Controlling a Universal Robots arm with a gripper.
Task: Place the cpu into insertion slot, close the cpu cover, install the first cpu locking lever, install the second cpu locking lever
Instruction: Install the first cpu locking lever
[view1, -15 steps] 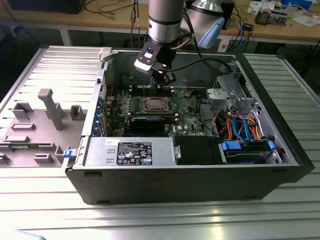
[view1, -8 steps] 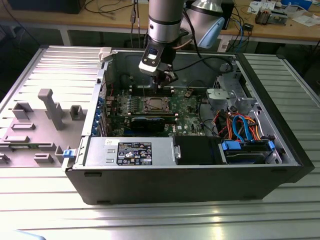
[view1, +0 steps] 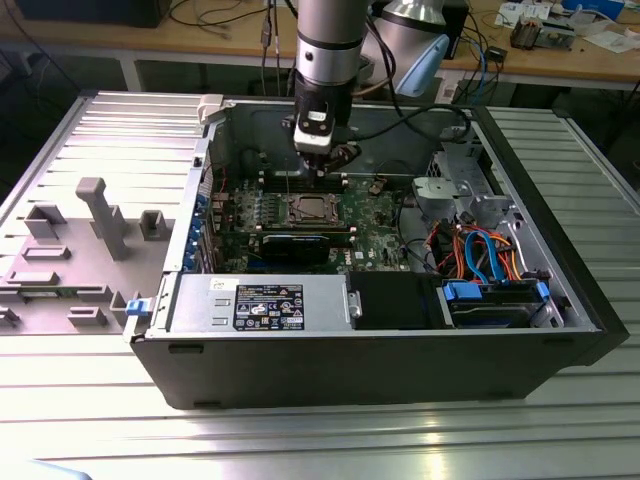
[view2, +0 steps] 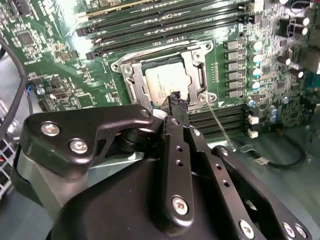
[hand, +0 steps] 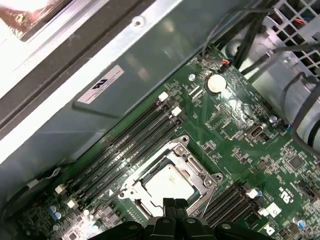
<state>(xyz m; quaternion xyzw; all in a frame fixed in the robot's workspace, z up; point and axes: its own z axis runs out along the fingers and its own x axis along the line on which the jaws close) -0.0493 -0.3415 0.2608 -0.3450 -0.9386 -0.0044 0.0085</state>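
Observation:
The cpu (view2: 164, 82), a dull silver square, lies in the insertion slot (view2: 125, 70) on the green board. The cpu cover (view2: 196, 67), a silver frame, lies flat around it. A thin metal lever (view2: 220, 126) juts out from the socket's corner, away from the frame. My gripper (view2: 177, 100) hovers just above the socket's edge, fingers pressed together and empty. In the first wrist view the gripper (hand: 174, 204) sits over the edge of the cpu (hand: 167, 181) and its cover (hand: 200, 181). In the exterior view the gripper (view1: 318, 168) hangs above the socket (view1: 310, 208) inside the open case.
Long black memory slots (view2: 165, 25) run beside the socket. A long black card (view1: 305, 243) lies in front of it. The grey power supply (view1: 260, 300) and a drive cage with blue and orange cables (view1: 480, 250) fill the case's front and right. Grey fixtures (view1: 100, 215) stand left.

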